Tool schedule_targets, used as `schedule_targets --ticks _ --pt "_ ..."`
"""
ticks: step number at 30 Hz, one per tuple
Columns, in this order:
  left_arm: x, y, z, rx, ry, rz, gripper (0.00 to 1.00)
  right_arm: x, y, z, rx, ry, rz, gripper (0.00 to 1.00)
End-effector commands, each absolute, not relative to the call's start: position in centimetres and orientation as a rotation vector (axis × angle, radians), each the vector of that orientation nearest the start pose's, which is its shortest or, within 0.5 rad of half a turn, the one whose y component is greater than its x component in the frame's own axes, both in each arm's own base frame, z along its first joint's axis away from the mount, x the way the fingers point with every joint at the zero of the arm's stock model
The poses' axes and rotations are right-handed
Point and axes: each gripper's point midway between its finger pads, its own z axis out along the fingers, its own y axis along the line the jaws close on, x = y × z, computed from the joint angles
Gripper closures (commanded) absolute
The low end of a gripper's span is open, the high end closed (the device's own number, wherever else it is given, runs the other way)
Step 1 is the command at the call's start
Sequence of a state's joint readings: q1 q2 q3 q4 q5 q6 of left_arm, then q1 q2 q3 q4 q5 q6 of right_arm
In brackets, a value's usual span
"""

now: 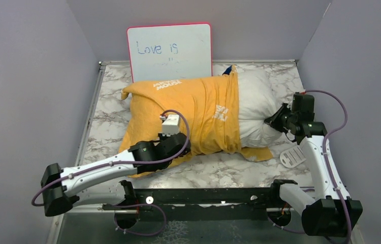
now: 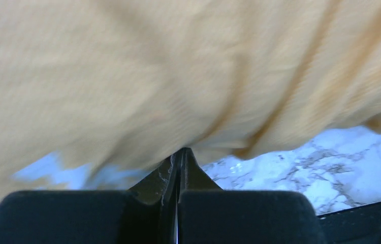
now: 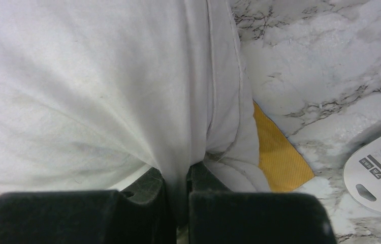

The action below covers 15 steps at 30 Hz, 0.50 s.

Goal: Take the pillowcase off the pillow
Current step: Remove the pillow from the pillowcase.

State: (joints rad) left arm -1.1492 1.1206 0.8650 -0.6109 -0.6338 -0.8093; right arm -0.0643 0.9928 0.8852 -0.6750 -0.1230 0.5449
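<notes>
Pillowcase (image 1: 193, 104) fabric is pinched in the shut left jaws, pillow (image 1: 254, 96) in the right jaws.

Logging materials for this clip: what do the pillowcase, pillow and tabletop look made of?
Pillowcase: matte yellow-orange cloth, probably cotton; soft folds. Pillow: white woven shell, stitched seam, puckered. Tabletop: smooth marble-look surface with grey veins, perhaps laminate.

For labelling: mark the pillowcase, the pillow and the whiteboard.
pillowcase (image 1: 203, 101), top view, middle of yellow face.
pillow (image 1: 254, 99), top view, exposed white end.
whiteboard (image 1: 173, 63), top view, white writing surface.
</notes>
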Motion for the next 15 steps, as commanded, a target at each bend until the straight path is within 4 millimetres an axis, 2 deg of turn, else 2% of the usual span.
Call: schedule_targets --ticks 1,4,6,7,9,11,13,15 --pt "17.3 -14.2 13.9 -0.036 2.275 -0.042 1.00 29.9 1.1 19.4 0.669 2.184 0.314 1.00" --pt "16.7 -13.0 14.5 -0.085 2.265 -0.085 1.00 30.0 1.6 19.7 0.647 2.182 0.353 0.99" --pt "16.5 -13.7 15.1 -0.079 2.263 -0.160 1.00 29.9 2.3 20.0 0.615 2.179 0.399 1.00" --pt "16.4 -14.7 15.7 -0.055 2.260 -0.223 0.96 29.8 2.7 20.1 0.603 2.179 0.422 0.99" --pt "16.3 -17.5 16.9 0.017 2.240 -0.389 0.69 29.6 3.3 20.1 0.588 2.184 0.462 1.00" --pt "16.2 -21.6 19.0 0.088 2.176 -0.624 0.48 29.5 3.5 20.1 0.588 2.187 0.479 0.99" --pt "15.6 -24.8 20.1 0.144 2.132 -0.811 0.35 29.5 3.6 20.2 0.587 2.187 0.483 0.99" --pt "15.1 -27.2 20.2 0.188 2.120 -0.926 0.28 29.6 3.6 20.5 0.586 2.181 0.485 0.99"
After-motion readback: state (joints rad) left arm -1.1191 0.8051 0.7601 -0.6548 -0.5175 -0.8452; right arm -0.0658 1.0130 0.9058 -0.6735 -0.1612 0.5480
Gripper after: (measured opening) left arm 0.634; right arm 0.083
